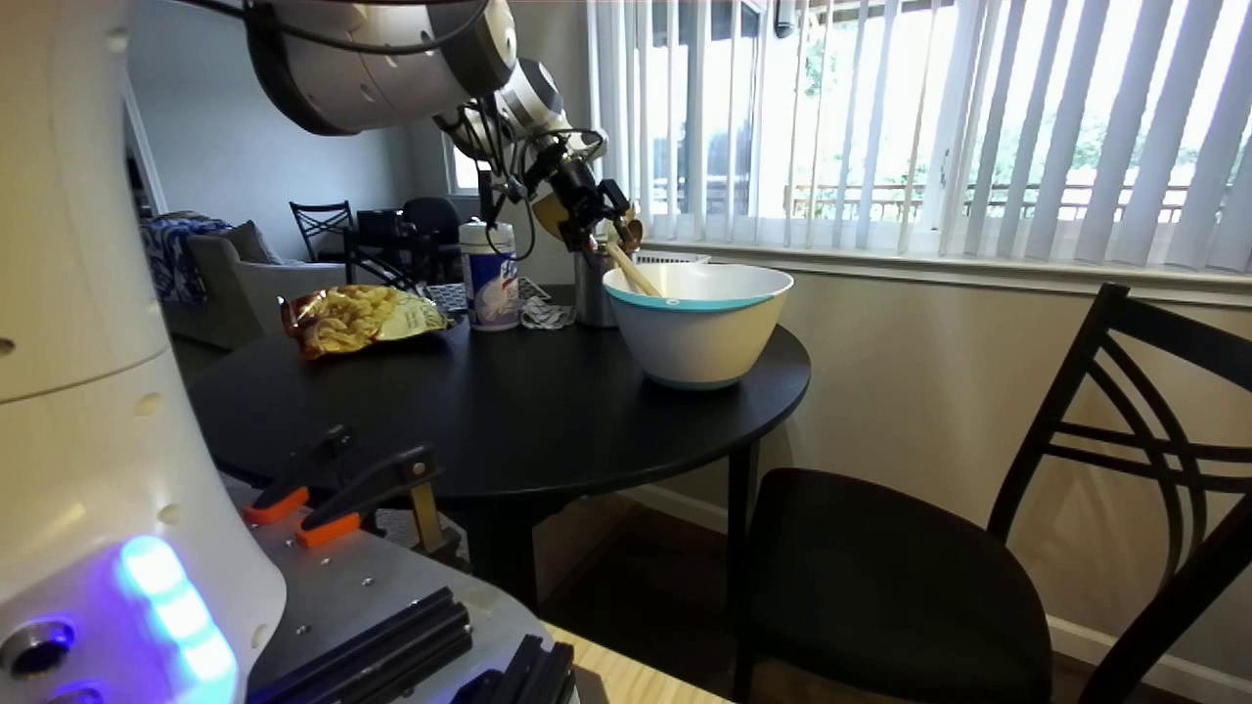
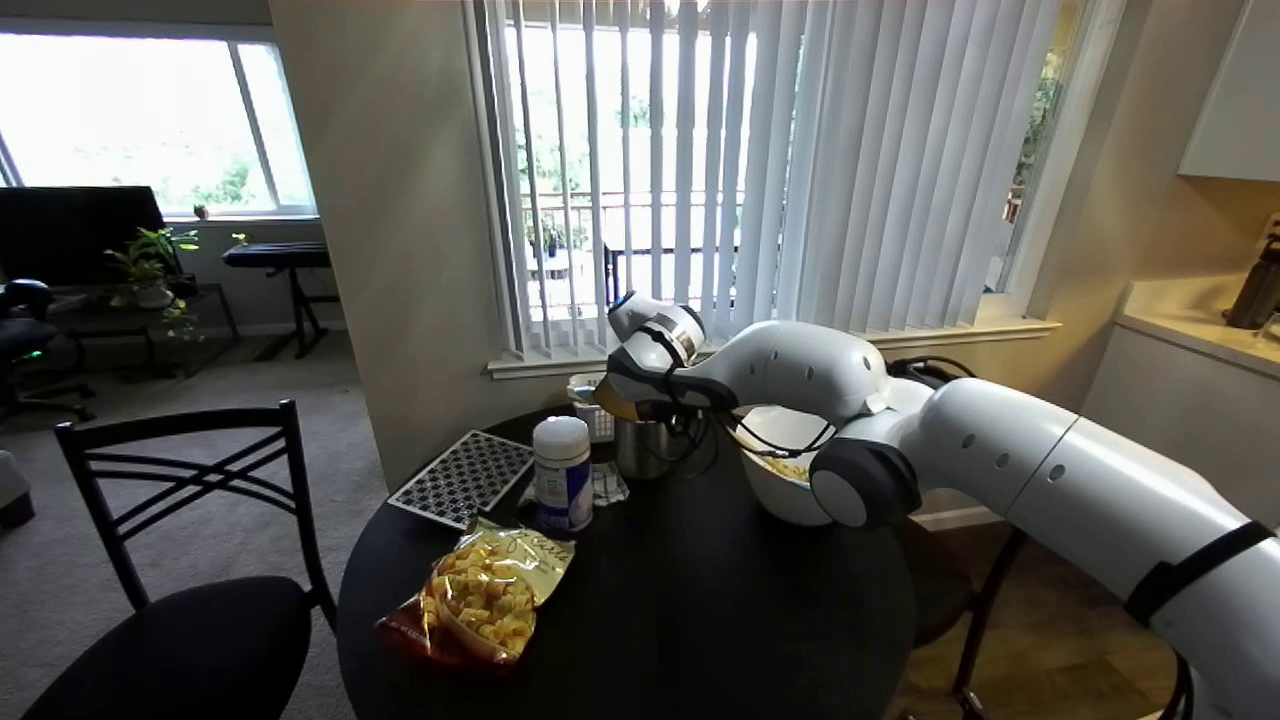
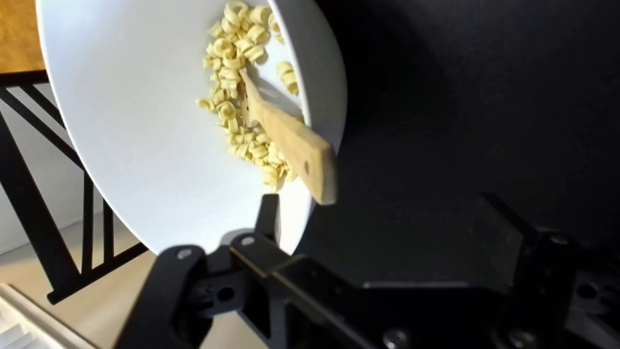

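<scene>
We see the gripper [image 3: 382, 211] spread wide, a black table [image 3: 460, 97] showing through its gap, near a wooden spoon [image 3: 290, 133] leaning over the rim of a white bowl [image 3: 135, 106] that holds pasta curls [image 3: 224, 48]. The bowl stands close to the table's edge; in an exterior view, the bent arm [image 2: 1060, 460] reaches over the table.

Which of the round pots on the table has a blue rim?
The wide, round white bowl: turquoise shows along its rim. The white-and-purple cylindrical tub has a white top, and no blue shows on the cylindrical silver metal can.
</scene>
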